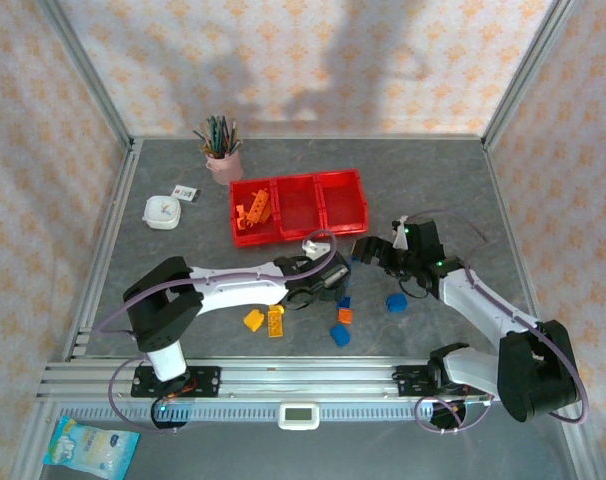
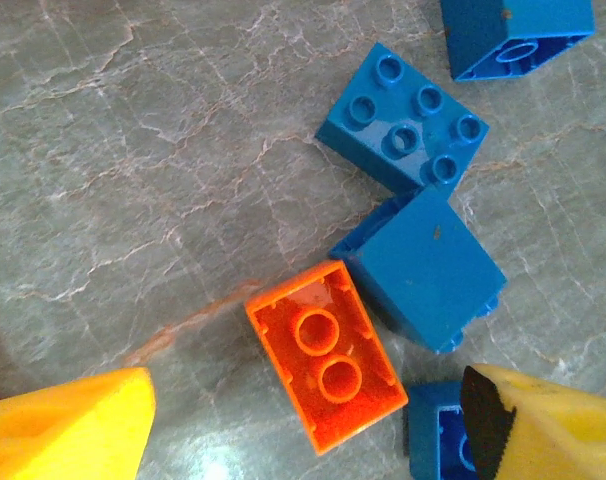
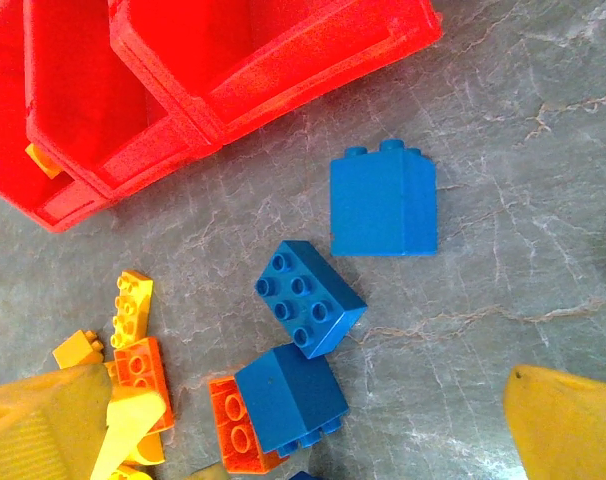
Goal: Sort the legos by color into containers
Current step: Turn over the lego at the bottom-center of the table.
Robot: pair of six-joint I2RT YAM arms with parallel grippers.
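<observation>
Top external view: the legos (image 1: 275, 321) are mostly unsorted, with orange, yellow and blue bricks scattered on the table (image 1: 463, 200) at lower centre, just below the containers (image 1: 298, 205). Of the 3 bins, just the left bin (image 1: 253, 212) holds pieces, orange and what looks like yellow. The other 2 look bare, so most of the job appears left to do. The left gripper (image 2: 308, 390), jaws apart, straddles an upturned orange brick (image 2: 328, 365) among blue ones. The right gripper (image 3: 313, 385), also spread, hangs over more blue bricks (image 3: 308, 298) near the bins. The arms cover part of the pile. 1 blue brick is cut off at the left wrist frame's bottom edge, and the bin's contents are too small to count.
</observation>
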